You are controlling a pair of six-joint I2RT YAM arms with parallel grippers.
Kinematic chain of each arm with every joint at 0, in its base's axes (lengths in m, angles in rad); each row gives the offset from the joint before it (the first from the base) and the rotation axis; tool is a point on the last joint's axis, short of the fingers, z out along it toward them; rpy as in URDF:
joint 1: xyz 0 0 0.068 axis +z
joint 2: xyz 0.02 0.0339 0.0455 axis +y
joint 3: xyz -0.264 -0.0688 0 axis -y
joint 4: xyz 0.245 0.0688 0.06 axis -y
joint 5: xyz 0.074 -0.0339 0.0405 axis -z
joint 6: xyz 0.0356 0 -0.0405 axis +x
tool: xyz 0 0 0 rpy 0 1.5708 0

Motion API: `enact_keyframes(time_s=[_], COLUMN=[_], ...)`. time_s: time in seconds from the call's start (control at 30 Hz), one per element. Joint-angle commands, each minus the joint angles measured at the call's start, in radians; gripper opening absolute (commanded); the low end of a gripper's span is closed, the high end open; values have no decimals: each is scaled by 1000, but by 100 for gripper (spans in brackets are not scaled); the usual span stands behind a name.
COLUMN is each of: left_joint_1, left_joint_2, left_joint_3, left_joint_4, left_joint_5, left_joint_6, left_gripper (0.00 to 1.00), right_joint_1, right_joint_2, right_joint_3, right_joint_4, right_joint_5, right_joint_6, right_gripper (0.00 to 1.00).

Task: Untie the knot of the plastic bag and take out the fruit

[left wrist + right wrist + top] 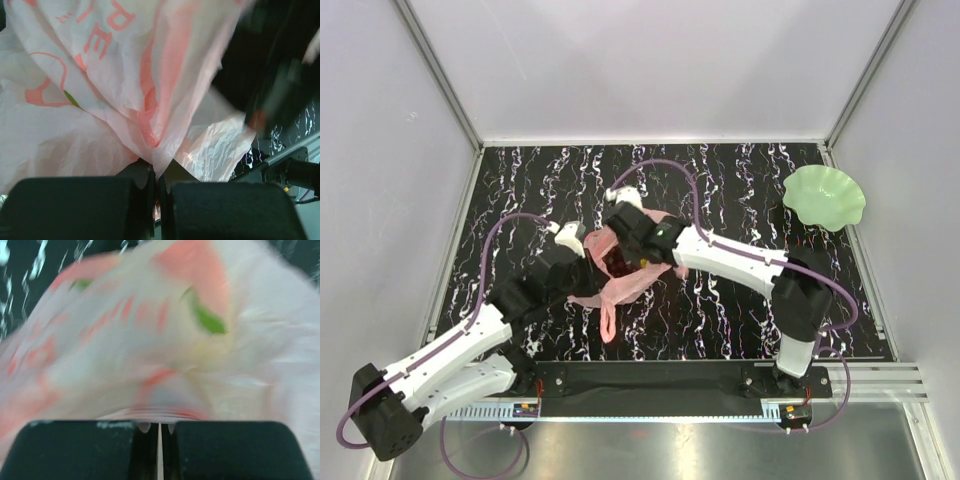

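Observation:
The pink plastic bag point(609, 300) lies crumpled at the middle of the black marbled table, with both grippers buried in it. My left gripper point(586, 263) comes in from the left and is shut on a fold of the plastic bag point(115, 90), which fans upward from the jaws of the left gripper point(159, 174). My right gripper point(626, 238) reaches in from the right, shut with thin film of the plastic bag point(150, 350) between the tips of the right gripper point(159, 426). A dark red patch of fruit point(617, 263) shows through the bag between the grippers. The knot is hidden.
A wavy green plate point(825, 196) sits at the far right corner of the table. Purple cables loop over both arms. The table's metal frame point(292, 170) shows at the lower right of the left wrist view. White walls enclose the table.

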Motion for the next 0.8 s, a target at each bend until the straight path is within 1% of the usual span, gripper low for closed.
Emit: enact_keyframes(time_s=[0.0,0.23,0.3,0.33,0.43,0.47,0.5,0.53,0.57,0.6,0.63,0.7,0.73,0.77], left_joint_1=[-17,-74,-91,-97,-117,-120,-120,-123,-123,-121,-123,-121,-123,-123], left_joint_2=[-27,-27,-27,-27,-25,-27,-25,-25,-27,-25,-12,7,16,39], left_joint_3=[-50,-119,-125,-131,-140,-146,-147,-150,-148,-145,-139,-105,-96,-87], left_joint_4=[51,88,94,95,95,93,93,93,94,95,93,82,82,87], left_joint_5=[42,36,32,32,24,16,13,9,-3,-10,-16,-43,-51,-68], left_joint_6=[-21,-52,-55,-56,-62,-64,-64,-64,-62,-58,-53,-36,-30,-16], left_gripper=[0,0,0,0,0,0,0,0,0,0,0,0,0,0], right_joint_1=[-120,-270,-293,-318,-362,-370,-375,-378,-376,-378,-379,-379,-380,-376], right_joint_2=[-5,150,211,229,269,269,244,214,179,104,72,-18,-42,-59], right_joint_3=[77,335,395,451,492,487,446,403,354,311,245,199,185,186], right_joint_4=[142,157,125,109,74,69,74,100,177,204,224,246,232,177], right_joint_5=[59,34,40,39,55,51,40,36,29,28,3,-79,-190,-246], right_joint_6=[12,-20,-22,-22,-20,-17,-16,-23,-37,-40,-51,-92,-103,-112], right_gripper=[0,0,0,0,0,0,0,0,0,0,0,0,0,0])
